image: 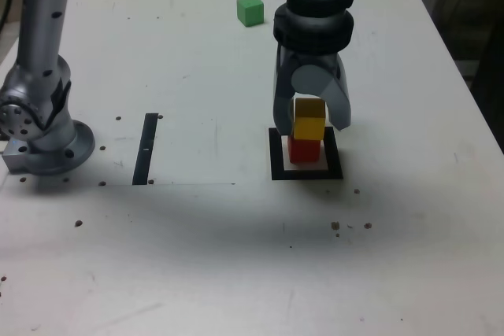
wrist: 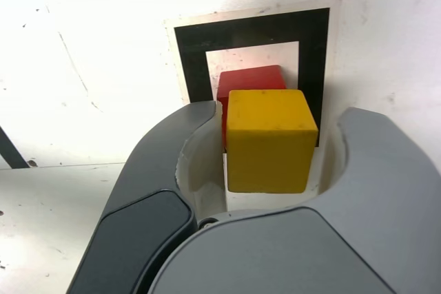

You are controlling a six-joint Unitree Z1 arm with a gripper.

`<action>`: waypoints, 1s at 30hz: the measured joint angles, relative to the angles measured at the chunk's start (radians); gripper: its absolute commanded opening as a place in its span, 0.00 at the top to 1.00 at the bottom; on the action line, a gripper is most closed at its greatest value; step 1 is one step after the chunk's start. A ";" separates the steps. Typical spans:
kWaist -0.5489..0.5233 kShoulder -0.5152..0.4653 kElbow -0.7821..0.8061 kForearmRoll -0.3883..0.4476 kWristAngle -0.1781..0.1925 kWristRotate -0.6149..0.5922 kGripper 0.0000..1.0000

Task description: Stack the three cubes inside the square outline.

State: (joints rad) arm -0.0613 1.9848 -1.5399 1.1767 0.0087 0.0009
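Resting on white table (image: 197, 257): yellow cube (image: 309, 120) atop red cube (image: 303, 149) | fingers (image: 340, 108) apart

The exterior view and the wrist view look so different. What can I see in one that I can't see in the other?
Only the exterior view shows the green cube far back on the table, the thin black strip, and the arm's base.

Only the wrist view shows, close up, gaps between the open gripper and the yellow cube.

Both show the yellow cube on the red cube inside the square outline, with the gripper around them.
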 measured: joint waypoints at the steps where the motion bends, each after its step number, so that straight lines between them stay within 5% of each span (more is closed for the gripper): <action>1: 0.000 0.000 0.001 0.000 0.000 0.000 0.01; 19: 0.036 -0.101 0.090 -0.024 0.029 0.000 0.01; 30: 0.108 -0.148 0.135 0.003 0.084 0.026 0.00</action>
State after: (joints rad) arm 0.0462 1.8370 -1.4053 1.1801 0.0926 0.0265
